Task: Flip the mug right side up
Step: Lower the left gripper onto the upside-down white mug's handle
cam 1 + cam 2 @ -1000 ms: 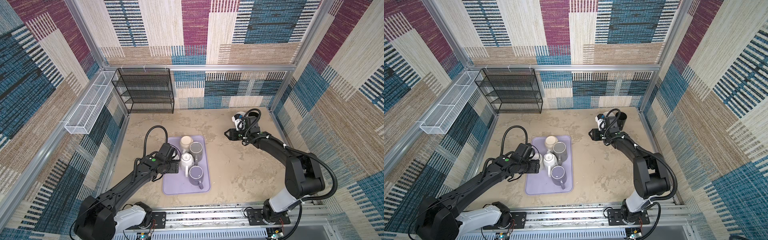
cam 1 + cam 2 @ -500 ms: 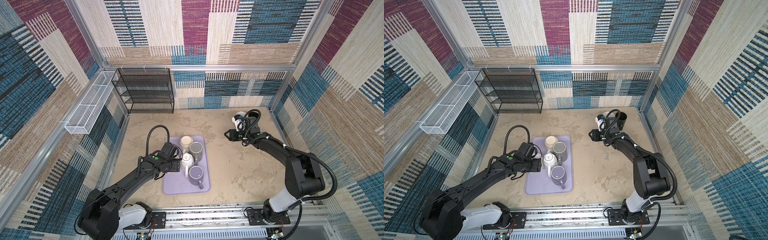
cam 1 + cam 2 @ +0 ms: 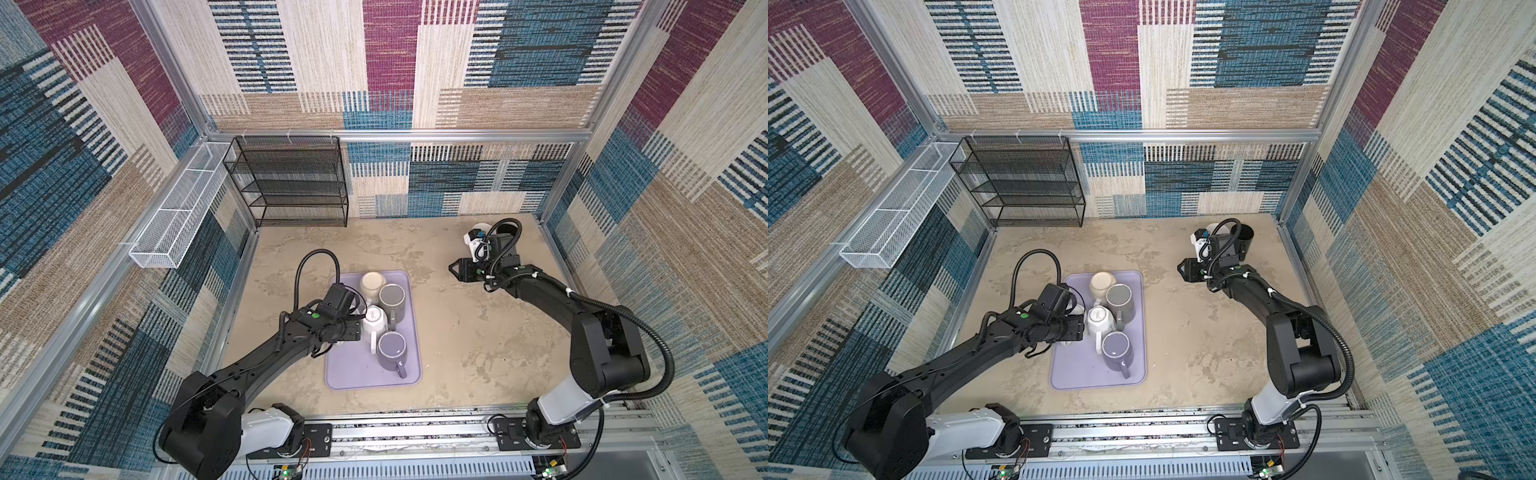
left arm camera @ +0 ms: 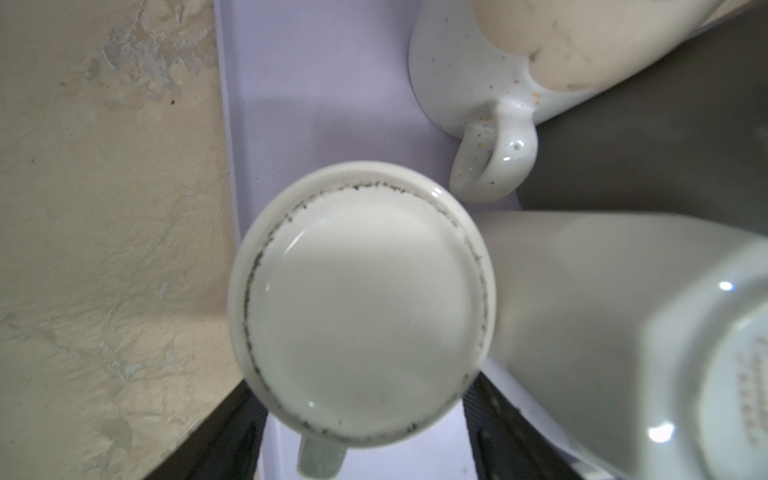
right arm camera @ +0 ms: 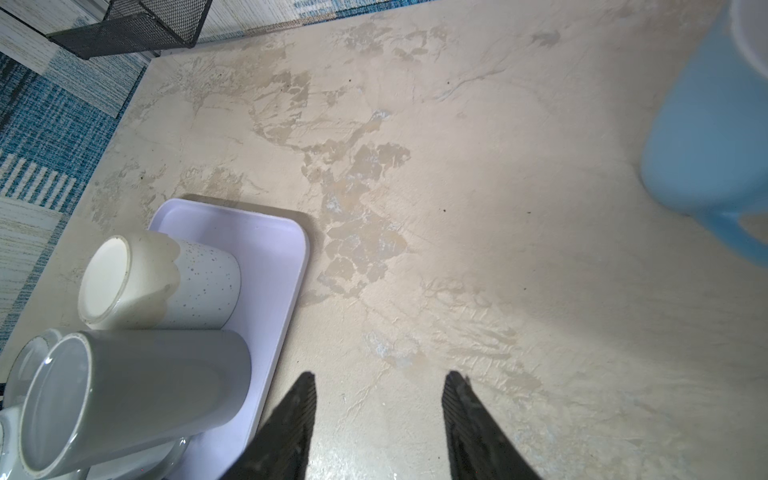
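Tray [image 4: 332, 104] lavender. White mug [image 4: 361, 303]: dark flecks round base ring. Speckled mug [image 4: 457, 75]: cream, orange dots. Worktop [image 4: 104, 208] mottled beige. Walls [image 3: 415, 62]: blue/maroon/tan woven patches. Rack [image 3: 291, 178] blk mesh.

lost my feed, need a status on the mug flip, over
left gripper jaws straddle upside-down white mug, grip unclear. right gripper open, empty, over table. second white mug crowds it.

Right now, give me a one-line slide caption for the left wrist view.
Left tool straddles an upside-down white mug on the lavender tray, beside a speckled mug.
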Motion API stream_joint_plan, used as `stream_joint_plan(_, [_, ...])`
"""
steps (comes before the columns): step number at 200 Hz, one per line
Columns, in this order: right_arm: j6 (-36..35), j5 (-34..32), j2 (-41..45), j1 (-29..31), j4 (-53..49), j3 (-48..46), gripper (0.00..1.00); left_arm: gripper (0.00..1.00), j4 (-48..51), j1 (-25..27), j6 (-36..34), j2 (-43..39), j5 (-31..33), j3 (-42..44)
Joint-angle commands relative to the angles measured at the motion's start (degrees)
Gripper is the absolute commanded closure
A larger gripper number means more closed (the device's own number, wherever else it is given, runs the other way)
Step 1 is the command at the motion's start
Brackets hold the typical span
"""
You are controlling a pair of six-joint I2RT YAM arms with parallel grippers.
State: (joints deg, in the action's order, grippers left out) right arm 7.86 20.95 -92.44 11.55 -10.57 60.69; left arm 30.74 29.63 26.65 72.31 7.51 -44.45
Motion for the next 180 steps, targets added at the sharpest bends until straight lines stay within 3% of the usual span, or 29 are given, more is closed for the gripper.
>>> stream_joint_plan(1, [0.1,-0.3,0.5,0.0,1.3,-0.3,0.48,0.26,-1.0,-0.1,1.9,0.3,0.8,0.0])
stream_joint_plan(65, [0.0,-0.4,0.7,0.1,1.3,-0.2,0.48,0.30,2.1,-0.2,1.3,-0.1,2.2,0.2])
stream_joint_plan(92, [0.0,-0.5,0.8,0.0,1.2,-0.3,0.48,0.38,2.8,-0.1,1.2,-0.6,2.4,0.3])
stream_joint_plan(180, [0.2,-0.5,1.3,0.1,1.3,-0.6,0.48,0.48,2.7,-0.1,1.6,-0.7,0.4,0.9])
